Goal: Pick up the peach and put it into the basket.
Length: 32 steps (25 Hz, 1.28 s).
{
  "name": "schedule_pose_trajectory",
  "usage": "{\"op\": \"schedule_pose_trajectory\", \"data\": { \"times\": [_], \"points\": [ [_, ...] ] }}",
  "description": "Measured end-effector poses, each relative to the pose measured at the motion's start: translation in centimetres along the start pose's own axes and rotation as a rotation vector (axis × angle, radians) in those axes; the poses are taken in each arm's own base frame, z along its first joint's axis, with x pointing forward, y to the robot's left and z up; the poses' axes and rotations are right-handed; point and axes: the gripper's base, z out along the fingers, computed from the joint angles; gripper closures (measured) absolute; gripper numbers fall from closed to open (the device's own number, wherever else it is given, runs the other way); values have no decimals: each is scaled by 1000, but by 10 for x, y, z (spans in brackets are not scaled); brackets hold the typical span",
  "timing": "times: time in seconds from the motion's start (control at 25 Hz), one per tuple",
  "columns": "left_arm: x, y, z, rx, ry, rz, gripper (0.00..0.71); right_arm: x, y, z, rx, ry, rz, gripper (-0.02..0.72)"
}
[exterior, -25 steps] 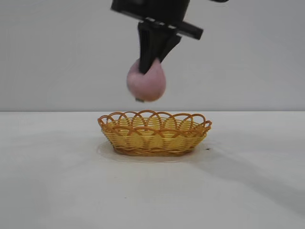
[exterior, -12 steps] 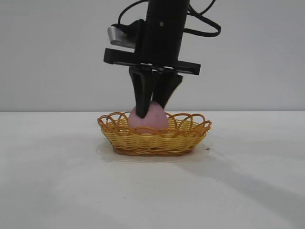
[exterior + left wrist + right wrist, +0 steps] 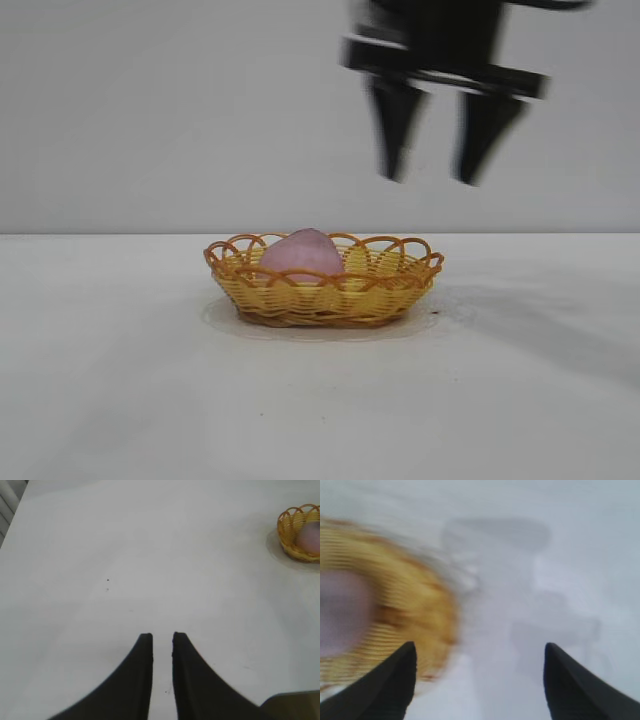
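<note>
The dusty pink peach [image 3: 300, 254] lies inside the yellow wicker basket [image 3: 325, 295], toward its left side, with nothing holding it. My right gripper [image 3: 430, 180] is open and empty, blurred, a little above the table and up and to the right of the basket. In the right wrist view the gripper [image 3: 479, 644] has its jaws wide apart, with the basket [image 3: 415, 610] and the peach [image 3: 342, 612] off to one side below. My left gripper [image 3: 162, 636] is shut and empty over bare table, far from the basket [image 3: 290, 535] and peach [image 3: 310, 536].
The white table [image 3: 120, 400] spreads around the basket, with a plain grey wall behind. The right arm's shadow [image 3: 540, 320] falls on the table to the right of the basket. Tiny dark specks [image 3: 107, 580] mark the surface.
My right gripper lowered the peach into the basket, opened and let it go, then rose and moved to the right. The peach stays in the basket.
</note>
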Motion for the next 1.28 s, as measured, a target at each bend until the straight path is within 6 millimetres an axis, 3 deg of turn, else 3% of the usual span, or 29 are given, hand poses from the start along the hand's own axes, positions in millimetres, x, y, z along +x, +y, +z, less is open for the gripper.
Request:
{"op": "schedule_pose_trajectory", "data": {
  "times": [0.04,0.12,0.24,0.32,0.44,0.56,0.6,0.72,0.88,1.12,1.28],
  "points": [
    [0,0,0,0,0,0,668,6,-19,5,12,28,47,202],
    [0,0,0,0,0,0,653,17,-46,12,25,68,119,242],
    [0,0,0,0,0,0,653,28,-64,2,31,73,173,227],
    [0,0,0,0,-1,0,653,36,-64,-18,39,31,171,227],
    [0,0,0,0,-1,0,653,56,-51,-74,54,-167,139,227],
    [0,0,0,0,-1,0,653,104,-36,-132,68,-425,101,227],
    [0,0,0,0,-1,0,653,127,-32,-146,69,-482,97,270],
    [0,0,0,0,-1,0,653,189,-28,-169,111,-520,100,256],
    [0,0,0,0,-1,0,653,251,-27,-175,146,-457,133,256],
    [0,0,0,0,-1,0,653,323,-19,-167,105,-486,135,256],
    [0,0,0,0,-1,0,653,354,-16,-157,98,-564,93,256]
  ]
}}
